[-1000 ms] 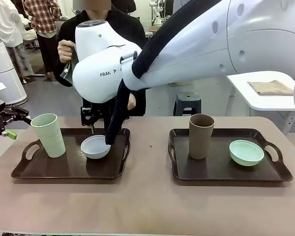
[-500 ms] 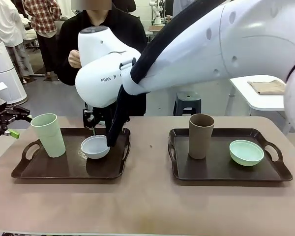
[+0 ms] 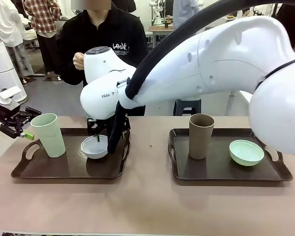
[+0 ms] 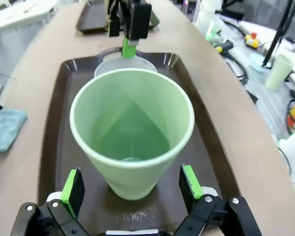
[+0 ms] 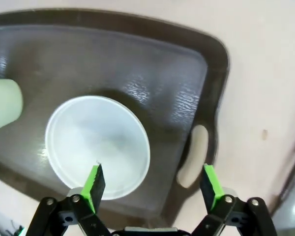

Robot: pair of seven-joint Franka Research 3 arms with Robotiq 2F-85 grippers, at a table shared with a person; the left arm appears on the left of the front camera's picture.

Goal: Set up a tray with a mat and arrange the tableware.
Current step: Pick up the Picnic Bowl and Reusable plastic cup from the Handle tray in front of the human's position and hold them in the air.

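Lower left of front view, on dark-brown plastic tray w/ handles (image 3: 64,167): tall pale green handleless tumbler (image 3: 48,134) upright at left end, small round white bowl (image 3: 95,146) right of it, apart. Left fingers (image 4: 73,187) open wide, just left of green tumbler, flanking its lower part in wrist view, no contact. Right fingers (image 5: 95,181) spread wide too, gripping nothing: one pad over white bowl's rim, other over tray's handle slot. Lower right, matching second tray (image 3: 211,169): tan-brown tumbler (image 3: 200,135) upright, mint green bowl (image 3: 246,152) near it, apart. Both trays flat on tan bench (image 3: 147,206). Person in black top (image 3: 105,39) behind, upper centre-left.
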